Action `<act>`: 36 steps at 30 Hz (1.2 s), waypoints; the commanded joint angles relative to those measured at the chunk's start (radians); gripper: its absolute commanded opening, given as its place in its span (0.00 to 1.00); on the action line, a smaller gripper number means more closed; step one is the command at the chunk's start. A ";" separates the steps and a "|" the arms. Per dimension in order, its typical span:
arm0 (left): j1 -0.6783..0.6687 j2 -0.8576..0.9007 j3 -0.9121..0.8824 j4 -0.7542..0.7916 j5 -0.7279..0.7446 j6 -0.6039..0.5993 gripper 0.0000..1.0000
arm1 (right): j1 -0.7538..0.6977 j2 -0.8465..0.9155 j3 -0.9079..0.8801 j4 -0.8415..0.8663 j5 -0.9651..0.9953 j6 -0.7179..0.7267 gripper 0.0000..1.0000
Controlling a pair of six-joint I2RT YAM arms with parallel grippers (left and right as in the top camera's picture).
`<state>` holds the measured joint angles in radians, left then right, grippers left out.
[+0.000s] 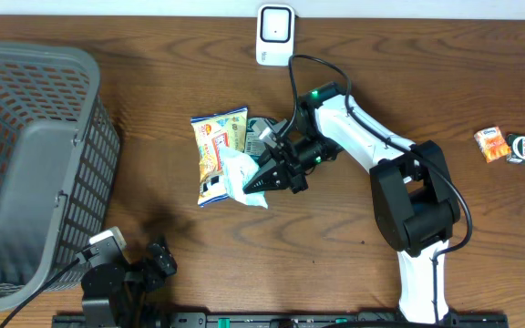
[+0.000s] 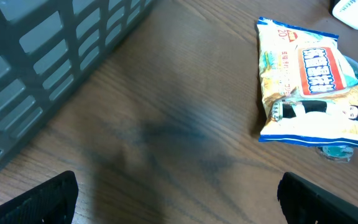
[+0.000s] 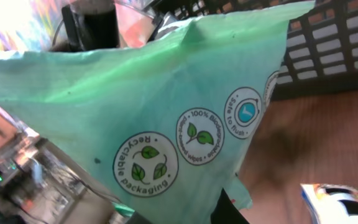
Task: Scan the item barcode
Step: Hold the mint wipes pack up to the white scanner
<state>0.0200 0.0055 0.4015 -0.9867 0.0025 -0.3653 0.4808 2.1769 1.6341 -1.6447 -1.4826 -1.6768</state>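
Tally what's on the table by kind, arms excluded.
grey basket: 1
white scanner: 1
pouches: 2 (snack bag; green pack, clamped in the right hand)
small items, right side: 2 (orange packet; dark round item)
teal item beside the snack bag: 1
Total: 7

Brown wooden table [image 1: 153,82], seen from overhead. Grey mesh basket [image 1: 44,52] stood at left edge. Yellow snack bag [image 1: 215,146] lay flat near centre, long side running toward far edge. White scanner [image 1: 274,35] sat at far edge, beyond bag. Orange packet [image 1: 490,144] and dark round pack [image 1: 522,148] lay touching at right, well apart from bag.
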 commanded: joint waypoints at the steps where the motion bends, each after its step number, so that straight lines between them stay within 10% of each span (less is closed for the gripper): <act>1: 0.006 -0.002 0.008 -0.011 0.013 -0.002 0.98 | -0.002 -0.017 0.001 0.083 0.138 -0.019 0.01; 10: 0.006 -0.002 0.008 -0.011 0.013 -0.002 0.98 | -0.119 -0.017 0.268 0.234 0.601 0.654 0.01; 17: 0.006 -0.002 0.008 -0.011 0.013 -0.002 0.98 | -0.109 -0.016 0.407 0.492 1.473 1.350 0.01; 36: 0.006 -0.002 0.008 -0.011 0.013 -0.002 0.98 | -0.107 0.243 0.575 0.953 1.807 1.334 0.01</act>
<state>0.0200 0.0055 0.4015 -0.9867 0.0025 -0.3656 0.3660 2.3470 2.0972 -0.7040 0.2710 -0.3092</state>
